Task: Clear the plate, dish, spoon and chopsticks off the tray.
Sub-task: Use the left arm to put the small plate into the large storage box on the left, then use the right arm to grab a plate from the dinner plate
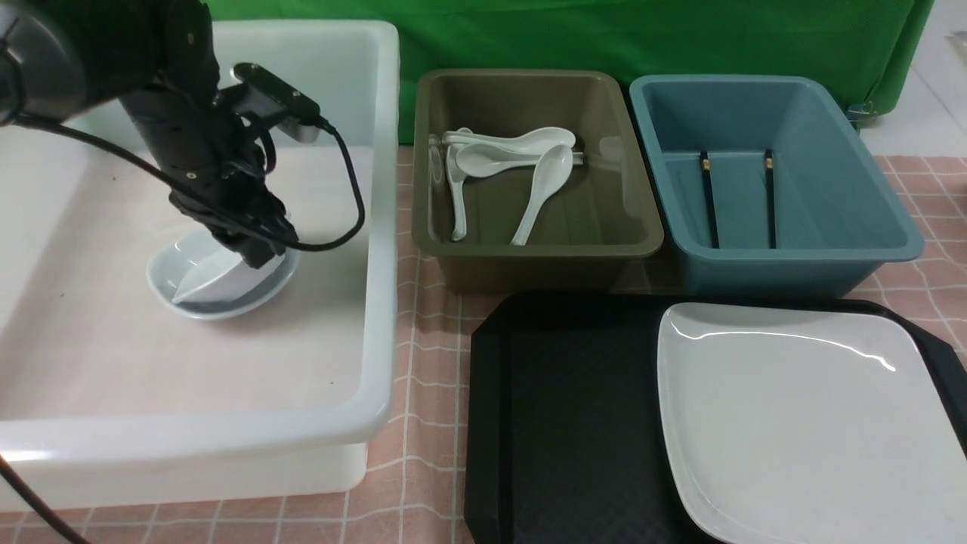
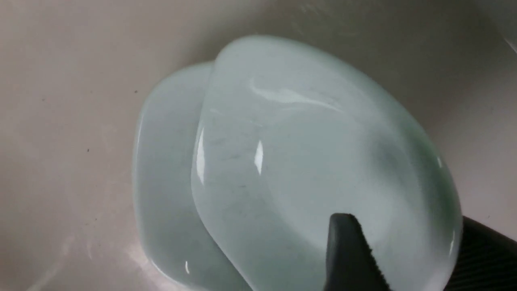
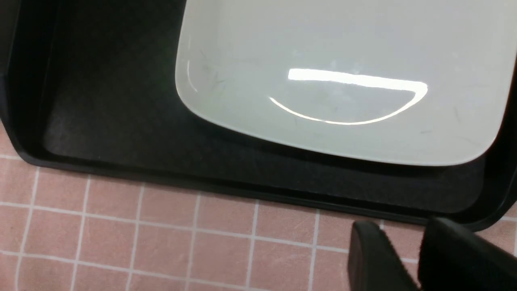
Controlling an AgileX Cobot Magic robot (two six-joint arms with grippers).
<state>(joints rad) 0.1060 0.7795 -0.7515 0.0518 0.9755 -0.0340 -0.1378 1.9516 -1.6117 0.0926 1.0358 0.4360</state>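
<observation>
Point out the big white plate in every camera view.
Front view: plate at lower right, lying on the black tray.
Left wrist view: not in it; only two small dishes in a white tub.
Right wrist view: plate fills the upper part, on the tray.
Shared landmark: the tray, seen in the front and right wrist views.
</observation>
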